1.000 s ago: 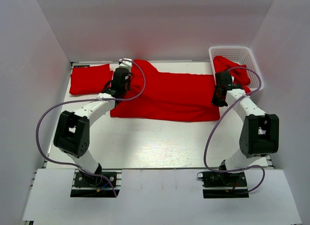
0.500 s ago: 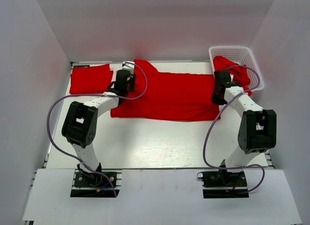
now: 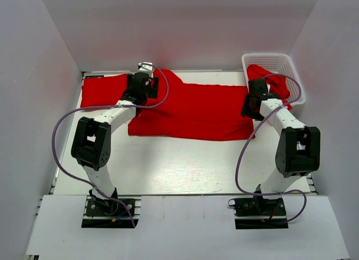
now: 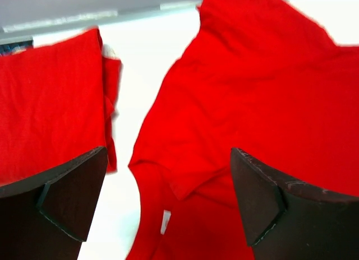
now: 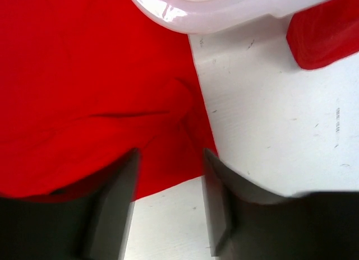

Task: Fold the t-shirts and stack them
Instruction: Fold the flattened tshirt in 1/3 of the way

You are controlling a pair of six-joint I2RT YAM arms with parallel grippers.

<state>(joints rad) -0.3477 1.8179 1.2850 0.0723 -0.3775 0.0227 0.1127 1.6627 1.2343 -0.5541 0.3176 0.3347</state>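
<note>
**Both grippers open over the ends of the spread shirt**

The left gripper has its fingers set wide apart with nothing pinched. In the gap below them lies a rumpled sleeve and side edge of the spread t-shirt. Just outside the finger on the left of the wrist view sits a folded t-shirt. A strip of bare table separates the two shirts.

The right gripper has its fingers partly apart and grips nothing. Under the gap is a corner of the same shirt, and its edge ends just beyond the other finger. Ahead of the fingertips is the rim of the white basket; whether it touches the cloth I cannot tell. Another t-shirt spills from the basket, off to the side.

From above, the spread shirt runs from one gripper to the other.

The cloth looks light, limp and thin. It will likely sag, bunch and slide on the smooth table rather than keep any shape. The best holds are probably at the edges, with a hem corner under the right fingers and the shoulder or sleeve seam under the left. Pinching through both layers and lifting both ends together should keep the fold line taut. A grab in mid-panel would likely only gather wrinkles.
</note>
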